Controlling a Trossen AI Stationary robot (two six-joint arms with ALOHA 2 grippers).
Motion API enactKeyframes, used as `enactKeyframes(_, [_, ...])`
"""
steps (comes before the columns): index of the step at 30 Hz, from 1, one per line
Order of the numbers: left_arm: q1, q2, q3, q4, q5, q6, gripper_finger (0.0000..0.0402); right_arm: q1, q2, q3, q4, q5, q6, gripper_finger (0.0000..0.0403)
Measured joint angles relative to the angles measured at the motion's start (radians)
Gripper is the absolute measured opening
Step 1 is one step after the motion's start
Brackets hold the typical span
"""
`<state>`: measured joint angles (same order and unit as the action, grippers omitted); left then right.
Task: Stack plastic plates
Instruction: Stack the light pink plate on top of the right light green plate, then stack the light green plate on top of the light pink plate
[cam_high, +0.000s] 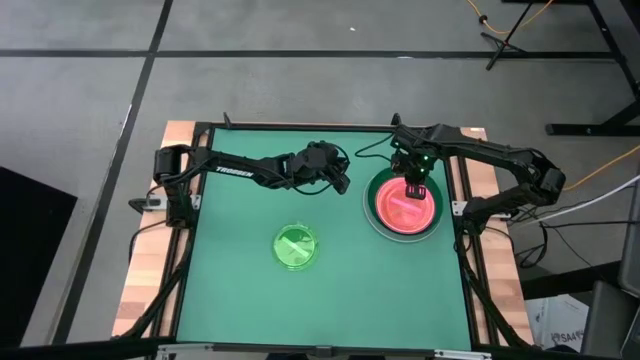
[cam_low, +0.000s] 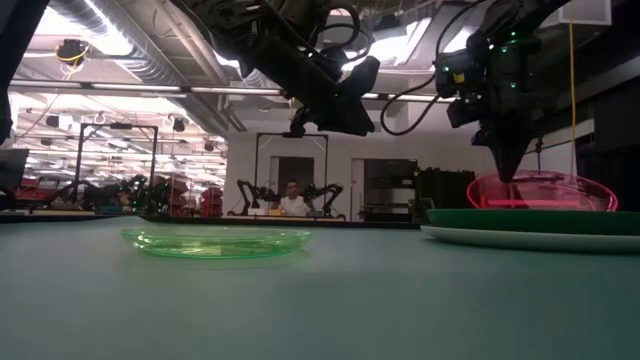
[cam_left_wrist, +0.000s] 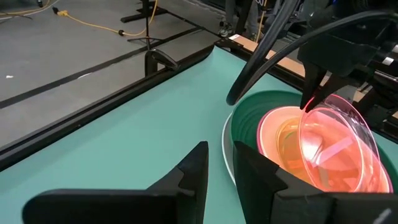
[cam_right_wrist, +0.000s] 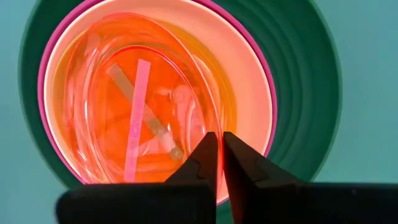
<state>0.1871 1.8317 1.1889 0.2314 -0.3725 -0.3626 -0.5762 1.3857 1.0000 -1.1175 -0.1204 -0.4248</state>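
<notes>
Right gripper (cam_right_wrist: 219, 149): my fingers pinch the rim of the translucent pink plate (cam_right_wrist: 134, 106), tilted over the stack
Stack (cam_high: 374, 213): dark green plate, pink and orange ones nested inside
Left gripper (cam_left_wrist: 219, 168): hovering beside stack, slightly parted, holding nothing
Lime green plate (cam_high: 297, 246): alone, mid-table

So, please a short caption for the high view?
Right gripper over plate stack; lime green plate lies apart.
</notes>
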Motion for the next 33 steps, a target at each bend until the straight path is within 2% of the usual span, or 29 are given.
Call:
enactKeyframes(7, [0.0, 0.0, 0.0, -0.006, 0.0, 0.0, 0.0068, 0.0, 0.0, 0.0, 0.002, 0.0, 0.0, 0.007])
enactKeyframes(11, [0.0, 0.0, 0.0, -0.014, 0.012, 0.006, 0.0068, 0.0, 0.0, 0.0, 0.002, 0.008, 0.0, 0.0085])
enactKeyframes(20, [-0.002, 0.0, 0.0, -0.057, 0.365, 0.13, 0.0068, 0.0, 0.0, 0.0, 0.001, 0.008, 0.0, 0.0088])
enactKeyframes(23, [-0.001, -0.01, 0.0, -0.13, 0.415, 0.13, 0.0068, 0.0, 0.0, 0.0, 0.001, 0.008, 0.0, 0.0088])
enactKeyframes(28, [-0.001, -0.058, 0.0, -0.305, 0.417, 0.13, 0.0068, 0.0, 0.0, 0.0, 0.001, 0.008, 0.0, 0.0088])
enactKeyframes(33, [-0.005, -0.117, 0.001, -0.549, 0.417, 0.13, 0.0068, 0.0, 0.0, 0.0, 0.003, 0.008, 0.0, 0.0088])
